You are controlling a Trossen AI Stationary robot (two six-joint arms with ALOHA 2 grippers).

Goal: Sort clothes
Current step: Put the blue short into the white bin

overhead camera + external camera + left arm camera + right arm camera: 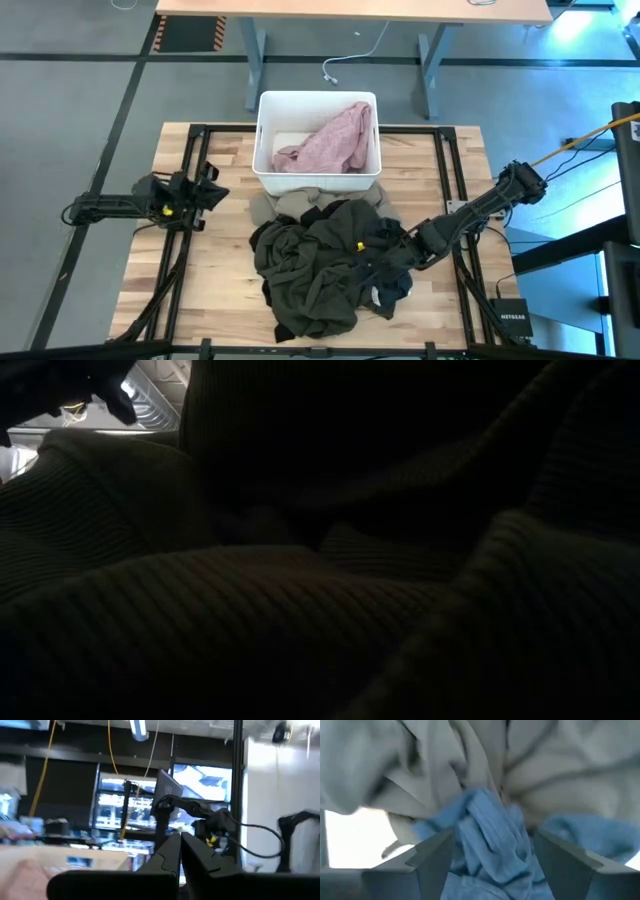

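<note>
A pile of clothes lies in the middle of the table: olive-green on top, black and navy pieces at its right, and a beige-tan piece at its far edge against the bin. The pale pink shirt lies in the white bin, bunched against its right wall. My right gripper is down in the pile's right side, with bunched navy fabric between its fingers. My left gripper is shut and empty above the table's left part. In the low view, ribbed dark fabric fills the picture. My right gripper pinches a bunch of the navy piece between its two fingers, several folds together. It comes slanting down from the table's right side. The fabric rests with the pile on the table, with olive cloth lying just beyond it.
The white bin stands at the table's far middle. Black frame rails run along the table's left and right sides. Bare wood shows left of the pile. A desk stands beyond the table.
</note>
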